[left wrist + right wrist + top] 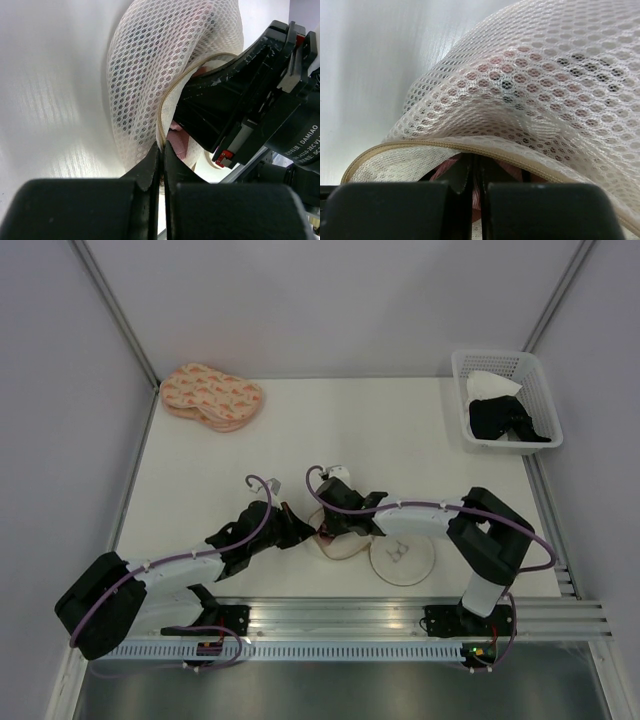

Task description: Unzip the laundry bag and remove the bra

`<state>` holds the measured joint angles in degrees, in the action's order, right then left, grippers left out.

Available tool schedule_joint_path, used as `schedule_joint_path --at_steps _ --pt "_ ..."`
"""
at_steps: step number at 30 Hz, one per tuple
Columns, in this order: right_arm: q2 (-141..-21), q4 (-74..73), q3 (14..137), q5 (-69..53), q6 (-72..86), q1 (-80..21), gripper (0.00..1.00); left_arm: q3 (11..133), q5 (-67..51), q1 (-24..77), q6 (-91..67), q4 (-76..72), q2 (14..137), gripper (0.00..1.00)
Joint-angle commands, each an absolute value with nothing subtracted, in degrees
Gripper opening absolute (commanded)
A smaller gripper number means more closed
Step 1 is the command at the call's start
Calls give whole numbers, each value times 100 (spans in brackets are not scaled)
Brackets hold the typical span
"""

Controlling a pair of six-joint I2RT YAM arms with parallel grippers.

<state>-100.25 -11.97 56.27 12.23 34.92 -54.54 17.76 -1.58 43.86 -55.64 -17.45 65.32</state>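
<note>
Top view: we list a white mesh drum-shaped laundry bag [345, 547], centre-front on the white table [200, 470]
Left wrist: our left gripper [162, 148] is clamped on its zip edge
Right wrist: our right gripper [476, 167] is closed inside the mouth, apparently pinching the dusty-pink soft fabric bra [446, 171] directly ahead

Coarse white mesh cloth laundry bag [530, 100]

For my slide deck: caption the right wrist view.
Right gripper shut inside the unzipped laundry bag, pinching the pink bra beneath the zipper edge.
</note>
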Motion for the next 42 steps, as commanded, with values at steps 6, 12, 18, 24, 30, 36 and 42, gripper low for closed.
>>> schedule_joint_path --at_steps 6,12,18,24,30,36,42 --pt "-9098 -1889 5326 821 3227 -5476 0 1749 -97 4412 -5660 -1846 6416 2" --pt "-8166 -2013 5265 -1368 2804 -5476 0 1889 -26 4412 -5616 -1723 6416 2" --pt "-7718 -1688 4835 -3373 2452 -5520 0 2004 -26 4412 -5599 -1714 6582 2" --pt "-6981 -634 4491 -4875 2663 -5520 1 2039 -26 4412 -5607 -1731 6636 2" --pt "-6513 19 4675 -4619 2901 -5520 1 2013 -26 4412 -5625 -1740 6662 2" --pt "-6846 -1344 5659 -791 2882 -5441 0 1978 -26 4412 -5651 -1767 6671 2" --pt "-6724 -1582 5985 2211 3041 -5362 0 1942 -88 4412 -5660 -1766 6583 2"
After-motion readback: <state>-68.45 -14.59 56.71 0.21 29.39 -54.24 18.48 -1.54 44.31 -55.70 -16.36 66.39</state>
